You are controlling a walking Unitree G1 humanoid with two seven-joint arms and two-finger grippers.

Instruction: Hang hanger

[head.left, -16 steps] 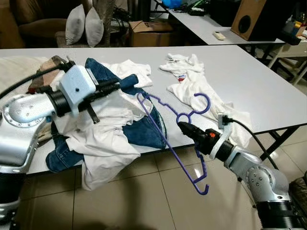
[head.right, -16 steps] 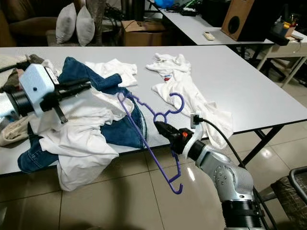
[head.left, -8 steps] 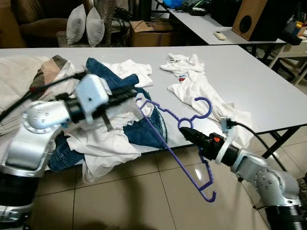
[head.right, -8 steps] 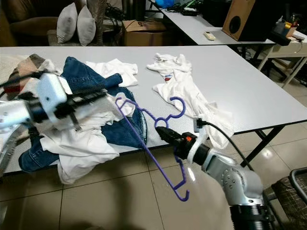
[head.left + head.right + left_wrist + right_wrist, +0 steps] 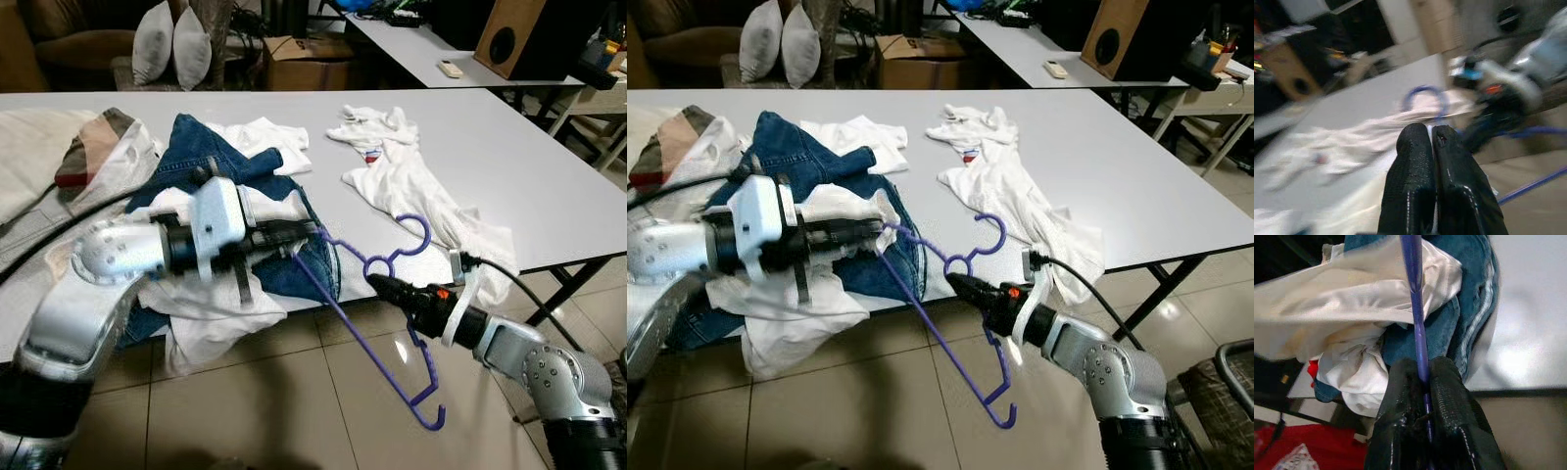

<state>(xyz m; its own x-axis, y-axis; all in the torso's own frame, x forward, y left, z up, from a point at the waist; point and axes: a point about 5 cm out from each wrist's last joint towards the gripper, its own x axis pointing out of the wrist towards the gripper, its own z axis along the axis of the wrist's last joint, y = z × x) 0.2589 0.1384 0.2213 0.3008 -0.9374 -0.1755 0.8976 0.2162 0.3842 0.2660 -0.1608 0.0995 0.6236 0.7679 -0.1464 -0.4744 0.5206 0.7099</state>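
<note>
Left eye view: a long white counter (image 5: 509, 166) carries a heap of laundry on its near left part: blue jeans (image 5: 206, 157) under and between white garments (image 5: 211, 313), the lowest of which droops over the near edge. A second white shirt (image 5: 411, 186) lies apart to the right, trailing toward the near edge. A plaid-trimmed cloth (image 5: 93, 157) sits at the far left. The purple hanger (image 5: 367, 323) is off the counter, just in front of its near edge above the tiled floor (image 5: 294, 411), tilted, hook uppermost near the edge. The right end effector (image 5: 384, 287) is clenched on the hanger close under the hook. The left end effector (image 5: 312, 231) reaches across the laundry heap, tips at the hanger's upper shoulder, fingers pressed together.

Right eye view: beyond the counter stand two grey cushions (image 5: 779, 44), a cardboard box (image 5: 911, 59), and a second table with a wooden speaker (image 5: 1117, 39). The heap lies directly behind the hanger's upper arm.

Left wrist view: blurred. The two black fingers (image 5: 1410, 181) are closed against each other, with a thin pale sliver between them; I cannot tell what it is. The hanger's hook shows ahead, with the right arm beyond it.

Right wrist view: the fingers (image 5: 1449, 396) pinch the purple bar, which runs out over jeans and white cloth at the counter's edge.
</note>
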